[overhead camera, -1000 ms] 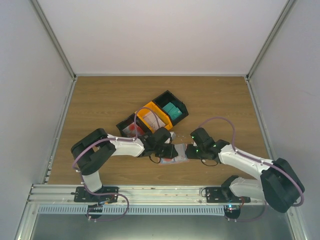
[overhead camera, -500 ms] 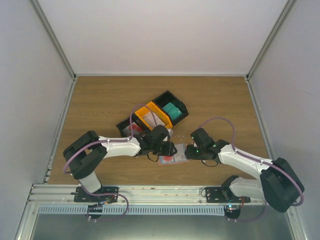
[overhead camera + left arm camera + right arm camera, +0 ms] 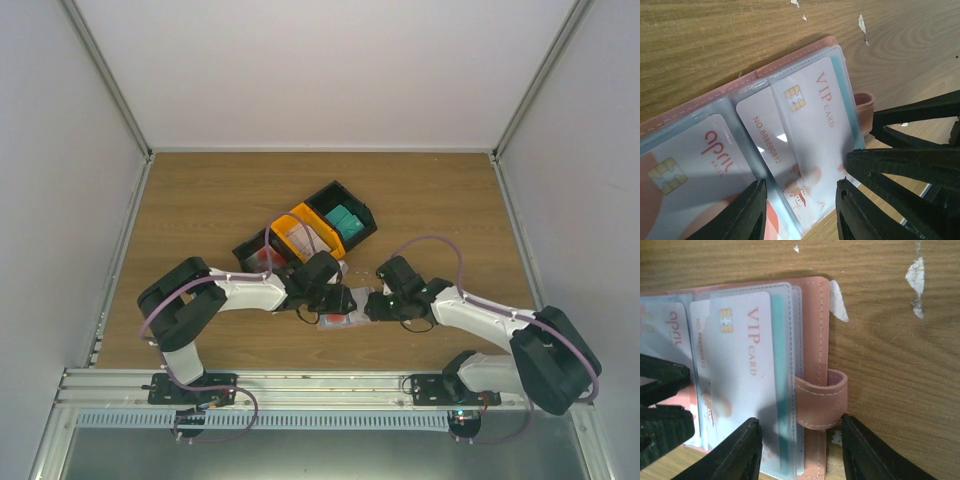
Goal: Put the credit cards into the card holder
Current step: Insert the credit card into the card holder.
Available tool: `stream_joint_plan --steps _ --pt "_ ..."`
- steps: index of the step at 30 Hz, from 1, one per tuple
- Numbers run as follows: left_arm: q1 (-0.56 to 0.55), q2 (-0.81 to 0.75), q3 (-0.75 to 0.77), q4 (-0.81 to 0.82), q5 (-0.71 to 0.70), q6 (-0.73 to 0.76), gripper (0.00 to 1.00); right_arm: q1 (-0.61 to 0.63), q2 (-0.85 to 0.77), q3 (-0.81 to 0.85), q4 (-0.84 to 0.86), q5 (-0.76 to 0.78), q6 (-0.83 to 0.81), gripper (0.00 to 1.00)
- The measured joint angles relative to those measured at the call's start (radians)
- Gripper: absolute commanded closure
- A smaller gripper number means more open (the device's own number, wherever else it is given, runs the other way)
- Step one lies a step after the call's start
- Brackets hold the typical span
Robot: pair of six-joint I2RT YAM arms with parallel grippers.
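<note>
The card holder [image 3: 347,318] lies open on the wood between both grippers. In the left wrist view its reddish-brown edge [image 3: 790,55] frames clear blue pockets with a VIP card [image 3: 815,125], a numbered card [image 3: 762,142] and a white card with red blobs [image 3: 685,170] inside. My left gripper [image 3: 800,210] hovers open over the cards' lower ends, with nothing between its fingers. My right gripper [image 3: 800,452] is open too, its fingers on either side of the holder's strap loop [image 3: 821,402] and the pocket edge beside the VIP card [image 3: 740,365]. Teal cards [image 3: 346,219] sit in a bin.
A row of black and orange bins [image 3: 310,232] stands just behind the grippers, with red-and-white cards in its near-left bin [image 3: 262,258]. White paper scraps [image 3: 915,275] lie on the wood beside the holder. Both arms meet at the table's front middle.
Both grippers' jaws have spread wider. The left arm's elbow swung out to the left and came back. The right gripper edged slightly left; the card holder stayed flat on the table.
</note>
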Motion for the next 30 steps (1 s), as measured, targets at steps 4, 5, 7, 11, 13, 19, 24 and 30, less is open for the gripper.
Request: stream_joint_plan --steps 4,5,7,11,13,19,24,30 --pt "0.0 0.013 0.002 0.018 0.019 -0.015 0.58 0.0 0.022 0.002 0.012 0.0 -0.007 0.64" --pt "0.0 0.015 0.002 0.021 0.021 -0.017 0.58 0.0 0.027 0.004 0.017 0.001 -0.008 0.65" --pt "0.0 0.022 0.003 0.031 0.03 -0.024 0.58 0.0 0.039 0.009 0.023 0.001 -0.011 0.68" --pt "0.001 0.03 0.003 0.042 0.04 -0.034 0.58 0.0 0.052 0.016 0.023 0.003 -0.011 0.72" --pt "0.002 0.032 0.003 0.048 0.046 -0.035 0.58 0.0 0.053 0.017 0.023 0.005 -0.011 0.72" --pt "0.006 0.04 0.003 0.067 0.06 -0.031 0.58 -0.001 0.053 0.017 0.022 0.005 -0.01 0.69" --pt "0.006 0.037 -0.003 0.082 0.06 -0.008 0.56 0.0 0.04 0.017 0.018 0.005 -0.006 0.61" --pt "0.005 -0.025 -0.045 0.092 0.034 0.015 0.5 0.0 -0.071 0.013 -0.008 0.034 0.01 0.57"
